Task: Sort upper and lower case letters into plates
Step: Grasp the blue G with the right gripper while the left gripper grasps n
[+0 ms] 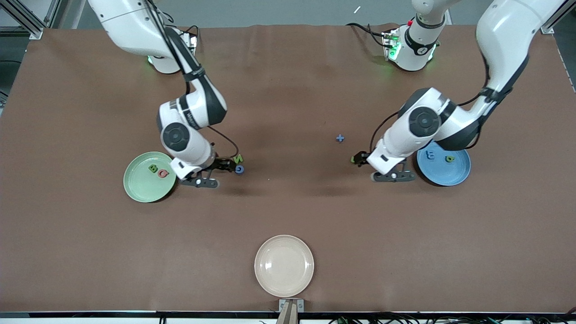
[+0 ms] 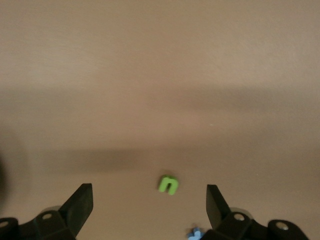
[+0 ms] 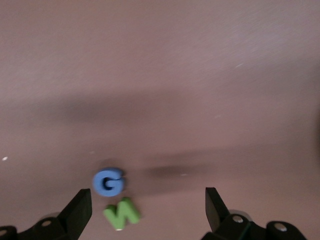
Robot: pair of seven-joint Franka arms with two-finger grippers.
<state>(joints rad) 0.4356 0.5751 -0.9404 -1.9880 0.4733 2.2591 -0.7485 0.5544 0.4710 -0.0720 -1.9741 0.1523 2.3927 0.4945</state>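
Sorting is partway done. The mint green plate (image 1: 145, 180), toward the right arm's end of the tabletop, holds 2 capitals: a green B (image 1: 153, 168) and a pink-red letter (image 1: 163, 173) beside it. The blue plate (image 1: 445, 168), toward the left arm's end, holds 2 pieces: a pale blue one (image 1: 430, 156) and a green one (image 1: 449, 159).

The right gripper (image 3: 148, 212) hangs low just beside the mint plate, its fingers spread with nothing between them, over a blue G (image 3: 108, 182) and a green N (image 3: 121, 213) that lie close together on the bare tabletop. The left gripper (image 2: 150, 205) hangs low just beside the blue plate, fingers likewise spread and empty, with a small green n (image 2: 168, 184) lying between them and below. A blue cross-shaped piece (image 1: 340, 138) lies alone near the middle of the tabletop. A cream plate (image 1: 284, 266) sits unused at the edge nearest the front camera.

Both arms seem to be lining up a pick. Next, each likely needs to drop squarely over 1 letter; the right must separate G from N so the fingers close on only 1.
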